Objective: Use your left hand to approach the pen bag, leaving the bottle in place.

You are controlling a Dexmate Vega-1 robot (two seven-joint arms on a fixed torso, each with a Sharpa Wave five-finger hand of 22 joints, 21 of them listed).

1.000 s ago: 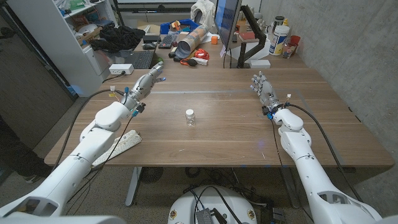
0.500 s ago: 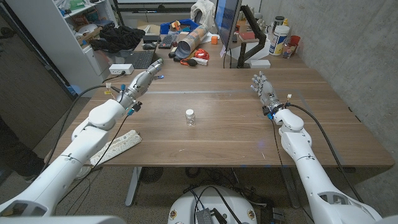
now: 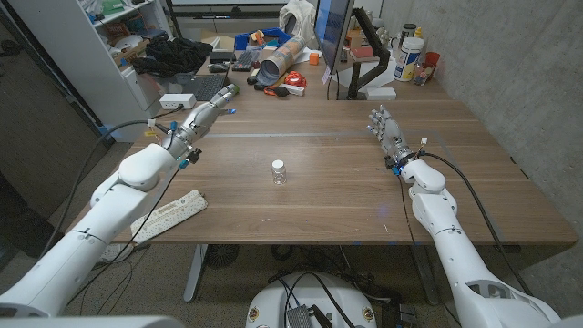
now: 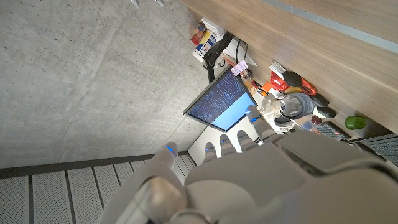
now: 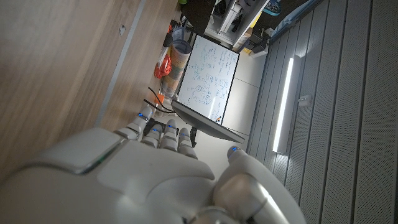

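Centrally on the brown wooden table (image 3: 319, 205), a small clear bottle with a white cap (image 3: 279, 171) is seen standing upright, well apart from both hands. The white left hand (image 3: 204, 117) is held out over the far left part of the table, its fingers (image 3: 225, 94) stretched forward and slightly apart, with nothing gripped; the fingertips are pointed towards a black keyboard-like slab (image 3: 206, 87) near the far edge. In the left wrist view the same hand (image 4: 267, 180) is shown from behind, fingers extended side by side, and a dark flat monitor with a lit screen (image 4: 221, 106) is seen past them.

The pen bag cannot be identified with certainty: the far edge is crowded with small items that are blurred together. A dark, low pouch-like shape (image 3: 271, 88) is lying there beside a brown cardboard tube (image 3: 278, 59), but what it is cannot be told. A tiny blue object (image 3: 229, 111) just beside the left fingers is the tip of the left thumb.

The white right hand (image 3: 384, 129) is held at the right side of the table, fingers straight and empty; the table is not touched. A white power strip (image 3: 169, 213) is partly covered by the left arm and is overhanging the near left edge.
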